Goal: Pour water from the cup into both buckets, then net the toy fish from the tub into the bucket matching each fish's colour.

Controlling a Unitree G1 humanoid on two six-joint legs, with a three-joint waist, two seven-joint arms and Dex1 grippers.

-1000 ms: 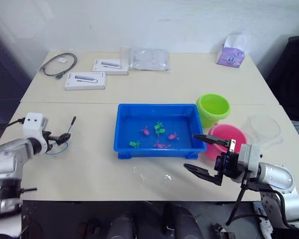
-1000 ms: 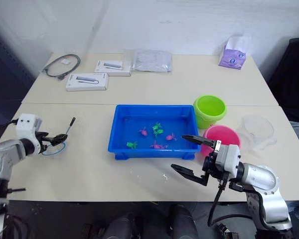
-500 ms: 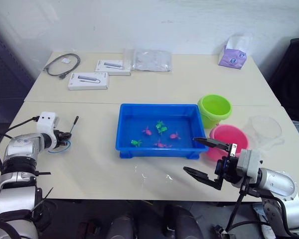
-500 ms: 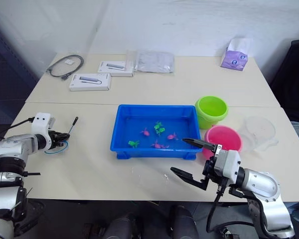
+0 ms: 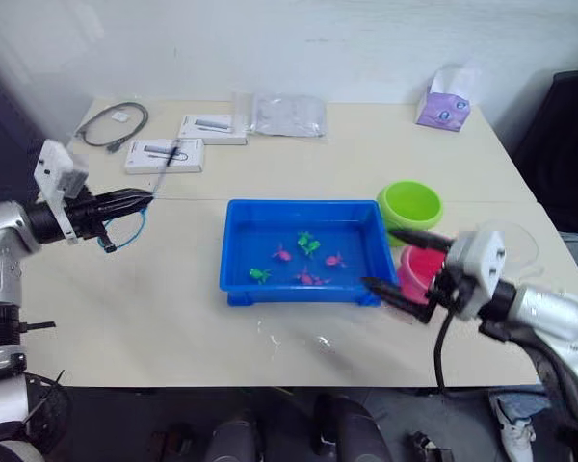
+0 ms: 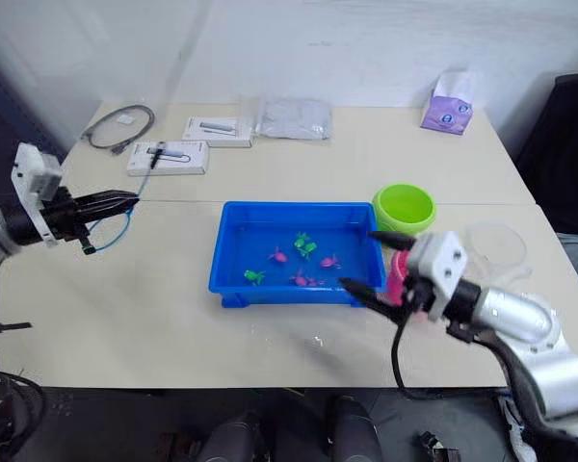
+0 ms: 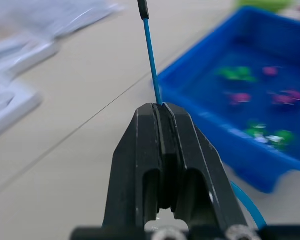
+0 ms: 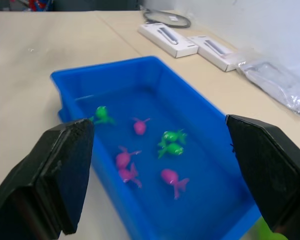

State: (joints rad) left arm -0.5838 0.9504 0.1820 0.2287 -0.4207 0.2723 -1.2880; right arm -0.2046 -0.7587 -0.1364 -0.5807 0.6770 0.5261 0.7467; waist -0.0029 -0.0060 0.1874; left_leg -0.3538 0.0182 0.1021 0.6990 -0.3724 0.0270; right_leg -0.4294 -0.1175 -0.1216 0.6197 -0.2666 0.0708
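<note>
Worktop [image 5: 299, 164]: beige, carrying my blue tub [image 5: 303, 219] of toy fish [image 5: 308, 242].
Left gripper [image 5: 140, 199]: clamped on the net [image 5: 125, 231], lifted beside the tub.
Right gripper [image 5: 405, 265]: spread wide, empty.
Handling: I judge the net light, flimsy; grip its stick.

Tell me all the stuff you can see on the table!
tub: 1, blue, middle of the table, water inside.
fish: 7 in the tub, 4 pink and 3 green.
buckets: 2, a green one and a pink one, right of the tub.
cup: 1, clear, right of the buckets.
net: 1, blue hoop, black handle, held above the table left of the tub.
boxes: 2, white, far left.
cable: 1, grey, coiled, far left corner.
bag: 1, clear, far middle.
tissues: 1 pack, purple, far right.
left end effector: shut on the net.
right end effector: open, at the tub's right end.
</note>
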